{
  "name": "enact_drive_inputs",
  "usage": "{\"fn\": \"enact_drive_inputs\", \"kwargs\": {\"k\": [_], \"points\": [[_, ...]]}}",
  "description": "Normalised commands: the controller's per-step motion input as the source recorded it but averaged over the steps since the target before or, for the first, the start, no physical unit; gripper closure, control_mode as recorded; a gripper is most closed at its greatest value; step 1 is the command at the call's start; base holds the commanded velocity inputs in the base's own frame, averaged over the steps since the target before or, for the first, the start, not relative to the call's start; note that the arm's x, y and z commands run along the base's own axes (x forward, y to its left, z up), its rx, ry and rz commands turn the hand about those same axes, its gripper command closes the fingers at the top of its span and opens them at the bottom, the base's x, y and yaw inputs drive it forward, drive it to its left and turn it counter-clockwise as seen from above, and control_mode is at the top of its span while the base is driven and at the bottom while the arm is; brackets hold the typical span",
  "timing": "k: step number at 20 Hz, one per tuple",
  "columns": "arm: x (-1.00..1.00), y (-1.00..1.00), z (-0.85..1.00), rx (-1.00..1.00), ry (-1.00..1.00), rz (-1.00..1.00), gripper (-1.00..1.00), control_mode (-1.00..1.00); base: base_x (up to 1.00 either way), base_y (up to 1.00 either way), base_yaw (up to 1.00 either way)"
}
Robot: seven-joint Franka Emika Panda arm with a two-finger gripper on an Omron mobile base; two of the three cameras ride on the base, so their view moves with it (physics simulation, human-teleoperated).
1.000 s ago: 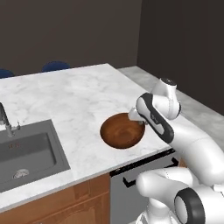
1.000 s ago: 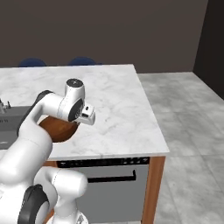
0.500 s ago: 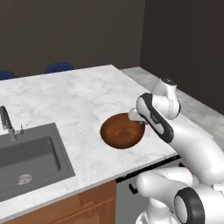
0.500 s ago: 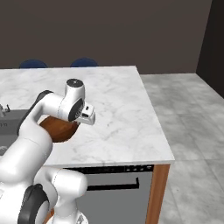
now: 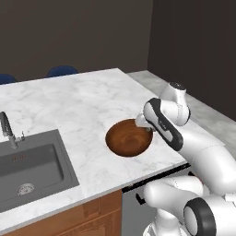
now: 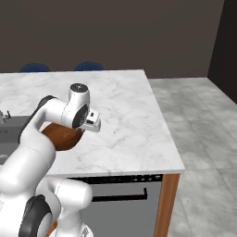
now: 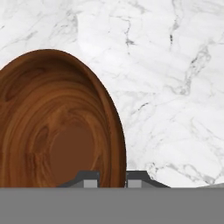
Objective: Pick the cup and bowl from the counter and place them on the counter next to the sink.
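Observation:
The dark brown wooden bowl point(image 5: 129, 138) point(image 6: 60, 137) point(image 7: 57, 131) is over the white marble counter point(image 5: 73, 101) point(image 6: 125, 115), near its front edge and right of the sink point(image 5: 32, 162). My gripper point(image 5: 144, 128) point(image 7: 112, 179) is shut on the bowl's right rim, one fingertip inside the rim and one outside. In the hand view the glossy grained inside of the bowl takes up the left half. Whether the bowl rests on the marble or hangs just above it, I cannot tell. The cup is out of view.
A curved faucet point(image 5: 7, 130) stands at the sink's far edge. Blue chair backs point(image 5: 62, 70) point(image 6: 89, 66) show behind the counter's far side. A dishwasher front point(image 6: 120, 199) sits under the near edge. Grey floor point(image 6: 199, 120) lies right of the counter.
The whole picture has shifted slightly, so the base has moved a little. The gripper keeps its hold on the bowl's rim in the same pose.

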Motion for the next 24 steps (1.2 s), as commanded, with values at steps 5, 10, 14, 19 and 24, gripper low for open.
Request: {"fn": "enact_drive_inputs", "kwargs": {"k": [5,10,14,19,24], "points": [[0.00,0.13,-0.05,0.00,0.00,0.00,1.00,-1.00,0.00,0.00,0.00],[0.00,0.49,-0.18,0.00,0.07,0.00,1.00,-1.00,0.00,0.00,0.00],[0.00,0.61,-0.11,0.00,0.06,0.00,1.00,-1.00,0.00,0.00,0.00],[0.05,0.25,-0.02,0.00,0.04,0.06,1.00,-1.00,0.00,0.00,0.00],[0.00,0.13,0.00,0.03,0.00,0.08,1.00,-1.00,0.00,0.00,0.00]]}}
